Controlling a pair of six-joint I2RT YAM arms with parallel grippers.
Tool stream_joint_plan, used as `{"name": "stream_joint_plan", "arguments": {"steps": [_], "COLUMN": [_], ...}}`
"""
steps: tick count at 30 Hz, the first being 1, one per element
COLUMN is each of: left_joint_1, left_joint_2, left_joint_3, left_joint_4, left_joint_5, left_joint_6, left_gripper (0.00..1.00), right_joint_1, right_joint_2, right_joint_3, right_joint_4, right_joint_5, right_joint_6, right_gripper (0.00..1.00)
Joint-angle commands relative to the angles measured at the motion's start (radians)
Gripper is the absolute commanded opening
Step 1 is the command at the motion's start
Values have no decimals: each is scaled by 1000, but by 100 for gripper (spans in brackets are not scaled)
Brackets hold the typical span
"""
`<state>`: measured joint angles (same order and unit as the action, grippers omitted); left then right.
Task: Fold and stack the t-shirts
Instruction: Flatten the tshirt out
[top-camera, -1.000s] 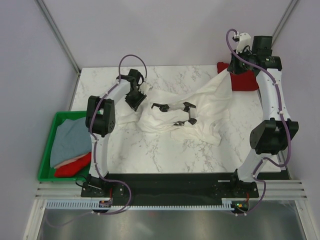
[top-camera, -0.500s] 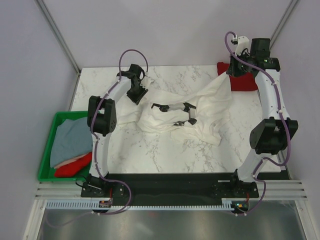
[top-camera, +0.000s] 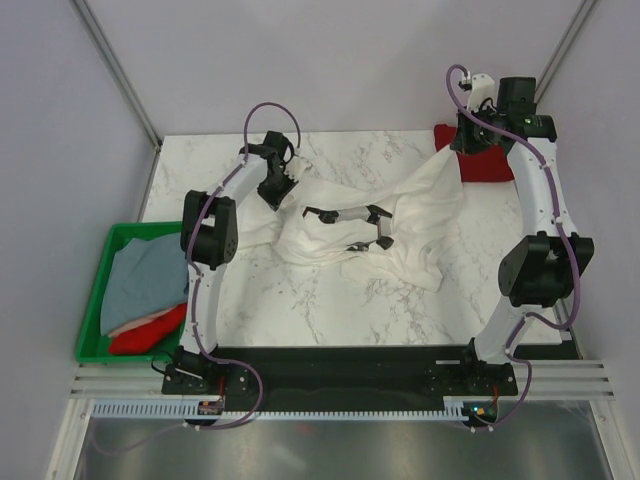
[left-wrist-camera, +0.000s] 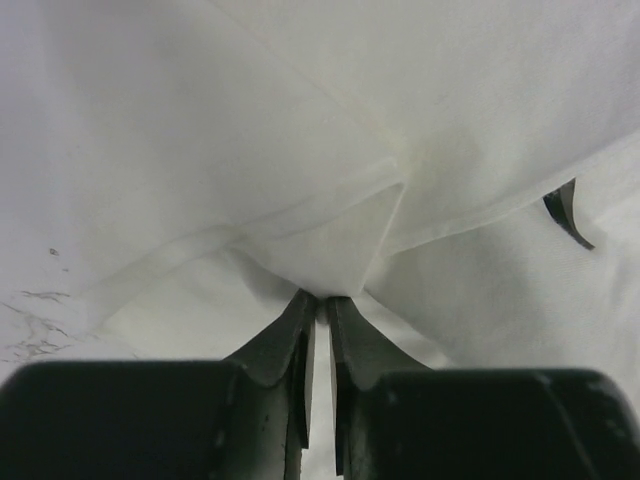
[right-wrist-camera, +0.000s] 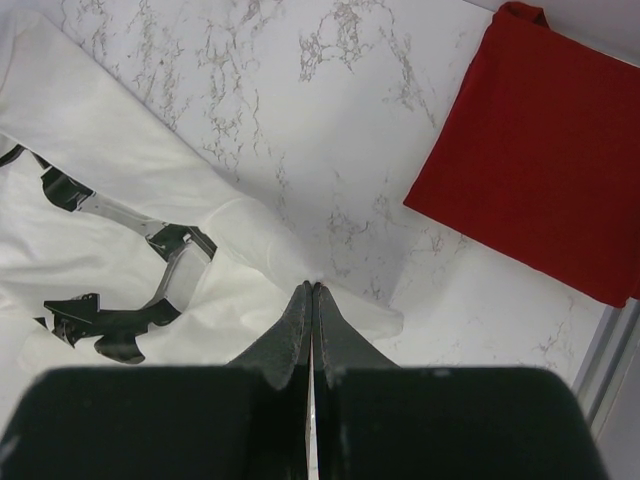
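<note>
The white shirt (top-camera: 420, 215) lies crumpled mid-surface (top-camera: 300, 315). The left pincer (left-wrist-camera: 321, 300) nips its far-left fold, and the right pincer (right-wrist-camera: 312, 290) nips its far-right edge near the folded red shirt (right-wrist-camera: 540, 150). This looks like the spreading step; next, pull the ends apart evenly.

top: we look down from high behind the near edge over the whole table (top-camera: 330, 310) | left wrist: we sit close on the white t-shirt (left-wrist-camera: 200, 150) | right wrist: higher, we share its print (right-wrist-camera: 100, 320) and the dark red t-shirt (right-wrist-camera: 540, 150) with top
</note>
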<state>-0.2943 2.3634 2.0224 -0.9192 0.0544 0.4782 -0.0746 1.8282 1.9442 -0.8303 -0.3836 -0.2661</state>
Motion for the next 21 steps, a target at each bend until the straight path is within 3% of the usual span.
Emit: {"name": "stream_joint_plan", "arguments": {"steps": [1,3,13,21], "left_joint_1": [-3,-3,59,95], "left_joint_2": [4,-33,-329,-507], "left_joint_3": [42,56,258,276], "left_joint_4": [-17,-24,-37,-26], "left_joint_5": [13,21,73,61], "left_joint_6": [-18,-20,-7,-32], "left_gripper": [7,2,2,2], "right_joint_1": [2,2,-4,-11], "right_joint_2": [5,8,51,10], "right_joint_3": [12,31,307,412], "right_joint_4": [20,22,48,125], "right_joint_5": [8,17,92,111], "right_joint_6": [-10,-7,5,62], "right_gripper": [0,0,0,0]}}
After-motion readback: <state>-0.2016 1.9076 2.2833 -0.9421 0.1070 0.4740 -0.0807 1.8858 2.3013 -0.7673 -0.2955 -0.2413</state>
